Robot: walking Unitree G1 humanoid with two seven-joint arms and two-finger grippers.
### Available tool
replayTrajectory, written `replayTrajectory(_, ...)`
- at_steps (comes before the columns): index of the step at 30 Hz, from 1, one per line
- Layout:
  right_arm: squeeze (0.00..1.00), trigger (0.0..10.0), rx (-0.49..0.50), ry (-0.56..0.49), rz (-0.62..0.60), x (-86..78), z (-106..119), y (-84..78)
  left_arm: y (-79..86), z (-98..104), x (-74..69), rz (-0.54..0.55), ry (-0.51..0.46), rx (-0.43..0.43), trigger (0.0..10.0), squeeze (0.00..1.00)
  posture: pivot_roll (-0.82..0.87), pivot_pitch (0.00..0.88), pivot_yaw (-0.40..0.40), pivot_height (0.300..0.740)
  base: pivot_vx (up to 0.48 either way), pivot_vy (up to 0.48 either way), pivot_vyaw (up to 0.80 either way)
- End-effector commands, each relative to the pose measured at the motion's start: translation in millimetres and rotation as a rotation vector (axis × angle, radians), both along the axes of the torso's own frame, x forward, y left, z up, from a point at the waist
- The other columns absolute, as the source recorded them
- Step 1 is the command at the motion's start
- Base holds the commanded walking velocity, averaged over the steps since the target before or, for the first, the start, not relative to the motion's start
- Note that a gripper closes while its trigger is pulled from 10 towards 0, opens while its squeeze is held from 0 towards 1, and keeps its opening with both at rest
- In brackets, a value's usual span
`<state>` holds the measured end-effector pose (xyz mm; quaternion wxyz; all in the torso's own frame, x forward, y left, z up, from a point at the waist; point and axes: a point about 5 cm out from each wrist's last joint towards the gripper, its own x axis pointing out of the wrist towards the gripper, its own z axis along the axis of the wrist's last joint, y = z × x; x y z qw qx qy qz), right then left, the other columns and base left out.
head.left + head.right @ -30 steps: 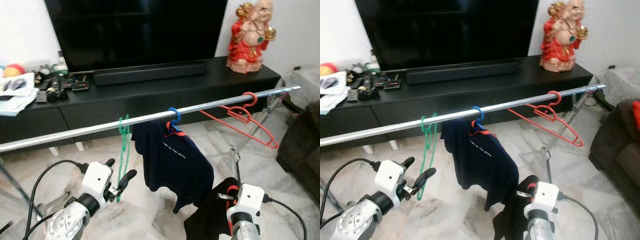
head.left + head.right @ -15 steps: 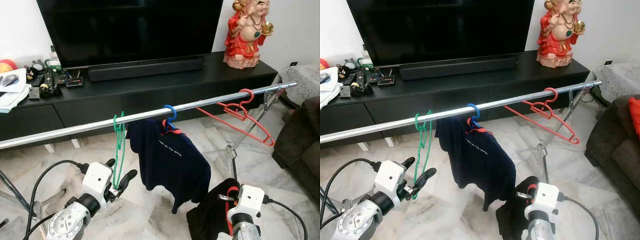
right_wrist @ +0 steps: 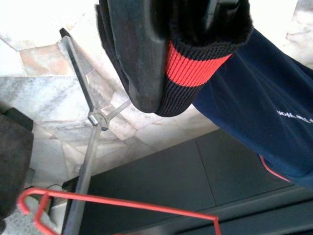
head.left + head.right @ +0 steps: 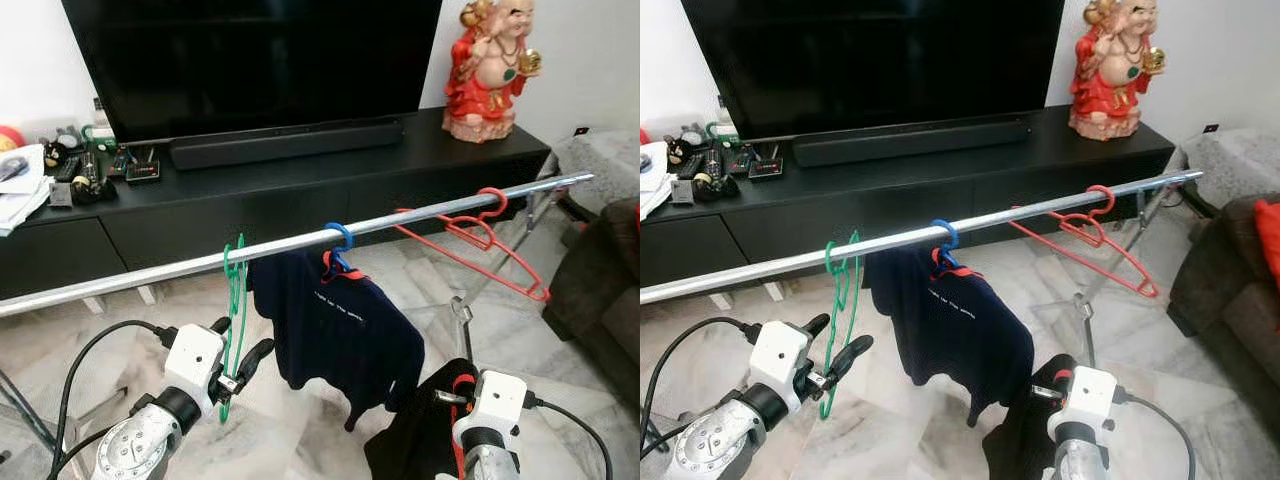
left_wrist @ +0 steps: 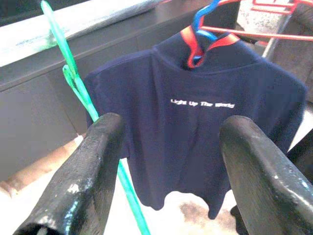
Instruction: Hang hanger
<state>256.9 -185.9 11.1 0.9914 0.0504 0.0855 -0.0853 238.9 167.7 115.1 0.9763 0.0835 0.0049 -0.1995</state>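
Thin green plastic hanger (image 4: 233, 318) on smooth metal rail (image 4: 150, 276)

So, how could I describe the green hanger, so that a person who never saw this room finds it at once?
Find the long silver rail that crosses the room in front of the black TV cabinet. Three hangers hook over it; the green hanger is the one nearest the robot's left, right by the open left gripper. Unlike the blue hanger, which carries a navy shirt, it is empty and thin.
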Motion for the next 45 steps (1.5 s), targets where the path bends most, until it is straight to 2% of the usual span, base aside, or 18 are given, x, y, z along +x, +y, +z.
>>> replayTrajectory(1, 0.00, 10.0, -0.004, -0.008, 0.012, 1.1, 1, 1.8, -1.8, 3, -0.8, 0.000, -0.013, 0.006, 10.0, 0.00, 0.04, 0.085, 0.007, 0.740, 0.330, 0.000, 0.00)
replayTrajectory(16, 0.00, 10.0, 0.001, 0.002, 0.012, -2.8, -2, 3.3, -1.8, 7, -9.0, -0.058, 0.001, 0.006, 10.0, 0.00, 0.05, 0.109, 0.009, 0.740, 0.019, 0.000, 0.00)
replayTrajectory(19, 0.00, 10.0, 0.000, 0.003, 0.012, -3.7, -2, 4.1, 3.9, 9, -13.9, -0.114, 0.048, 0.038, 10.0, 0.00, 0.05, 0.115, 0.011, 0.740, 0.000, 0.000, 0.00)
replayTrajectory(23, 0.00, 10.0, 0.002, 0.007, 0.013, -4.5, -3, 4.9, 10.4, 14, -12.3, -0.138, 0.084, 0.060, 10.0, 0.00, 0.06, 0.119, 0.013, 0.740, 0.000, 0.000, 0.00)
replayTrajectory(24, 0.00, 10.0, 0.003, 0.008, 0.015, -4.3, -3, 6.0, 14.8, 17, -6.0, -0.109, 0.090, 0.086, 10.0, 0.00, 0.06, 0.123, 0.016, 0.740, 0.000, 0.000, 0.00)
replayTrajectory(26, 0.00, 10.0, 0.004, 0.008, 0.015, -4.2, -3, 6.4, 16.4, 18, -3.4, -0.092, 0.089, 0.096, 10.0, 0.00, 0.06, 0.123, 0.016, 0.740, 0.000, 0.000, 0.00)
replayTrajectory(28, 0.00, 10.0, 0.007, 0.005, 0.014, -2.9, -3, 8.4, 17.8, 25, 6.3, -0.044, 0.078, 0.071, 10.0, 0.00, 0.06, 0.125, 0.023, 0.740, 0.000, 0.000, 0.00)
replayTrajectory(32, 0.00, 10.0, 0.008, 0.003, 0.012, -2.3, -2, 9.0, 24.1, 27, 12.6, 0.012, 0.093, 0.100, 10.0, 0.00, 0.05, 0.126, 0.027, 0.740, 0.000, 0.000, 0.00)
replayTrajectory(33, 0.00, 10.0, 0.008, 0.003, 0.009, -2.1, -2, 8.3, 33.1, 29, 17.8, 0.079, 0.106, 0.102, 10.0, 0.00, 0.06, 0.126, 0.029, 0.740, 0.000, 0.000, 0.00)
replayTrajectory(35, 0.00, 10.0, 0.008, 0.005, 0.005, -2.1, -3, 7.1, 42.8, 33, 22.2, 0.145, 0.114, 0.076, 10.0, 0.00, 0.06, 0.125, 0.031, 0.740, 0.000, 0.000, 0.00)
replayTrajectory(37, 0.00, 10.0, 0.007, 0.007, 0.004, -2.1, -3, 6.7, 48.9, 37, 24.6, 0.181, 0.116, 0.063, 10.0, 0.00, 0.06, 0.124, 0.032, 0.740, 0.000, 0.000, 0.00)
replayTrajectory(42, 0.00, 10.0, 0.006, 0.013, 0.002, -1.7, -4, 6.8, 67.9, 37, 28.9, 0.273, 0.168, 0.120, 10.0, 0.00, 0.06, 0.118, 0.034, 0.740, 0.000, 0.000, 0.00)
replayTrajectory(45, 0.00, 10.0, 0.007, 0.014, 0.004, -0.6, -4, 7.9, 69.2, 33, 30.9, 0.287, 0.230, 0.115, 10.0, 0.00, 0.06, 0.113, 0.037, 0.740, 0.000, 0.000, 0.00)
